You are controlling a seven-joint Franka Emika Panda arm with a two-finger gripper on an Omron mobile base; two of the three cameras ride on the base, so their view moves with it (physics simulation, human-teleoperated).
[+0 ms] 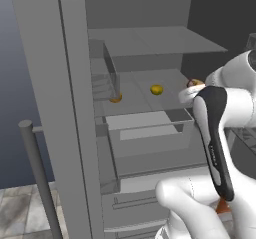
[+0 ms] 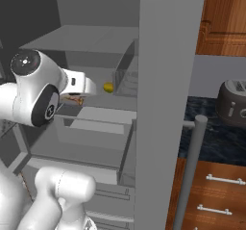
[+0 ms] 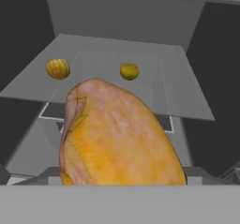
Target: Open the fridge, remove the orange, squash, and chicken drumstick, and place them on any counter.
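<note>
The grey fridge [image 1: 150, 43] stands with both doors swung wide. The golden-brown chicken drumstick [image 3: 117, 134] looms large and close in the hand view and is held in my gripper, in front of the shelf [image 1: 195, 83] [image 2: 72, 99]. My gripper [image 1: 191, 93] [image 2: 82, 92] has reached in right over it; its fingertips are hidden, the jaws stand wide, and they grip the drumstick between them. Farther back on the shelf sit a ribbed orange-yellow ball [image 3: 58, 69] [image 1: 116, 98] and a small smooth yellow ball [image 3: 129, 71] [image 1: 156, 89] [image 2: 108, 87]. I cannot tell which is the orange and which the squash.
The left door [image 1: 50, 108] and its bar handle [image 1: 37, 173] flank the arm, as do the right door [image 2: 163, 104] and handle [image 2: 192, 166]. A drawer [image 1: 145, 125] juts out below the shelf. The black counter [image 2: 211, 133] with a dark appliance [image 2: 233, 104] lies to the right.
</note>
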